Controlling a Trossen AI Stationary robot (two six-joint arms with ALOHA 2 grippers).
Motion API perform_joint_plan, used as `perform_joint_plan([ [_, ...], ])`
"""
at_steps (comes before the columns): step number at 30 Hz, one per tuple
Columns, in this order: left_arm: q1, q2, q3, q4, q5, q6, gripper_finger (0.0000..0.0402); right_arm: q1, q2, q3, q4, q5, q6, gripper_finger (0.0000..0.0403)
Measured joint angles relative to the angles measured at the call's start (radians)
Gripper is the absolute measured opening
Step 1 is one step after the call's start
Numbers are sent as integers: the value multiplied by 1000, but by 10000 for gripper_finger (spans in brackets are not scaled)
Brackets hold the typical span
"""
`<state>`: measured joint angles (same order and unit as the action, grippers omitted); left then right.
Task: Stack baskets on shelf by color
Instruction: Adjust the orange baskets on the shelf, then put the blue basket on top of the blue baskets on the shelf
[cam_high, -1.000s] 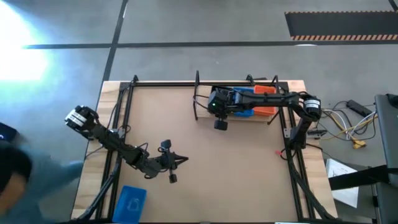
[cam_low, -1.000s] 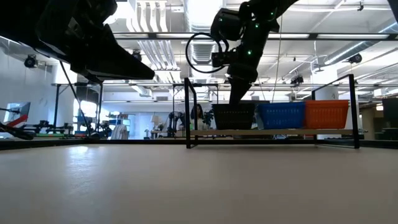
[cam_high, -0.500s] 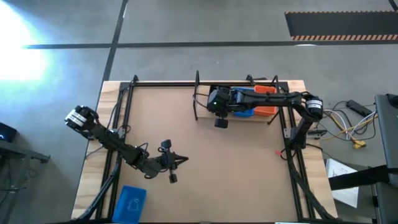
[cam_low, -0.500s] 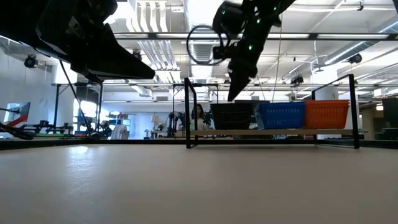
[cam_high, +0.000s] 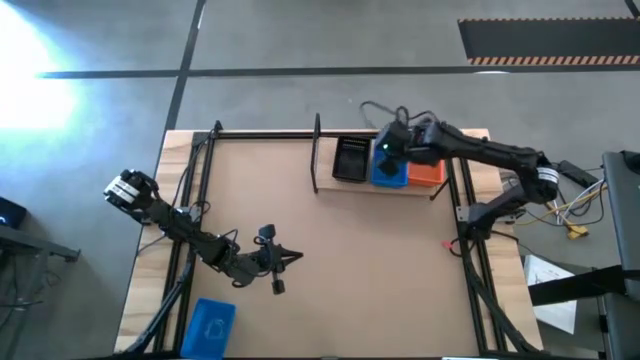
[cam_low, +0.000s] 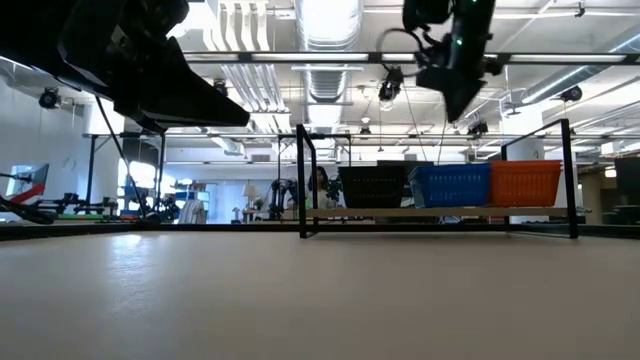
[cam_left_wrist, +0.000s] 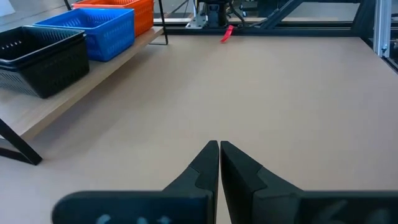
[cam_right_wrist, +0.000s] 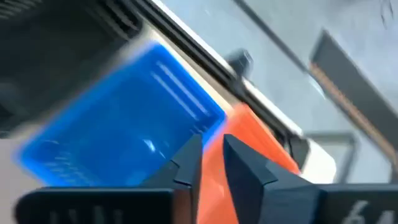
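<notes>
A low rack with a light wooden board in a thin black wire frame (cam_low: 437, 212) carries three perforated plastic baskets side by side: black (cam_low: 375, 186), blue (cam_low: 451, 184), orange (cam_low: 524, 182). A dark robot arm (cam_low: 455, 50) hangs above the blue one, clear of it.

A black basket (cam_high: 351, 159), a blue basket (cam_high: 389, 172) and an orange basket (cam_high: 429, 170) sit in a row at the upper middle of the high view, their walls perforated in a fine grid, on a pale wooden shelf (cam_high: 400, 189) with a thin black wire frame. Another blue basket (cam_high: 209, 325) lies at lower left. The table (cam_high: 380, 270) is plain tan, and a small red scrap (cam_high: 449, 244) lies at its right edge.
</notes>
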<state>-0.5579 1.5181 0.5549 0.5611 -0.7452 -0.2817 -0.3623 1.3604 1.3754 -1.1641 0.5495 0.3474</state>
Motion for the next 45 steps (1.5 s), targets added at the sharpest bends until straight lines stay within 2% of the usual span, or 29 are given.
perform_joint_plan([
  [4,0,0,0,9,0,0,0,-65,-6,-44,-41,-4,55,21],
  [7,0,0,0,8,0,0,0,-102,22,-89,-28,-6,61,11],
  [12,0,0,0,7,0,0,0,-165,85,-147,-33,3,99,9],
  [17,0,0,0,7,0,0,0,-177,126,-165,-31,-5,89,9],
  [24,0,0,0,7,0,0,0,-177,127,-164,21,-79,45,8],
  [35,0,0,0,6,0,0,0,-174,107,-152,54,-80,25,8],
  [40,0,0,0,6,0,0,0,-107,36,-152,60,-7,-17,8],
  [45,-3,0,1,6,8,32,0,124,-77,-194,155,80,7,8],
])
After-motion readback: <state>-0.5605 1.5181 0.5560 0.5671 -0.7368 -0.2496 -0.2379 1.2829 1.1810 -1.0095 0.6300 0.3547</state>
